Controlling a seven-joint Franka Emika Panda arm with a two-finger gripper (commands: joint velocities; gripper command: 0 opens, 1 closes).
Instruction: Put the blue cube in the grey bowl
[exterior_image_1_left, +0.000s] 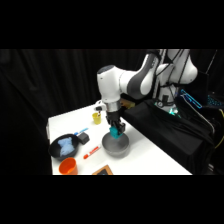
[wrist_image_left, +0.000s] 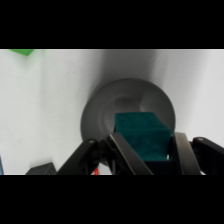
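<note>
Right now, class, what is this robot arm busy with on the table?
The gripper holds the blue cube between its fingers, directly above the grey bowl. The cube has not been let go: in the side view it hangs over the bowl's opening. Elsewhere on the white table sit a black pan, an orange cup and a yellow object, all untouched.

One blue cube (wrist_image_left: 142, 137), one grey bowl (exterior_image_1_left: 116, 145), perhaps one orange cup (exterior_image_1_left: 67, 166).
</note>
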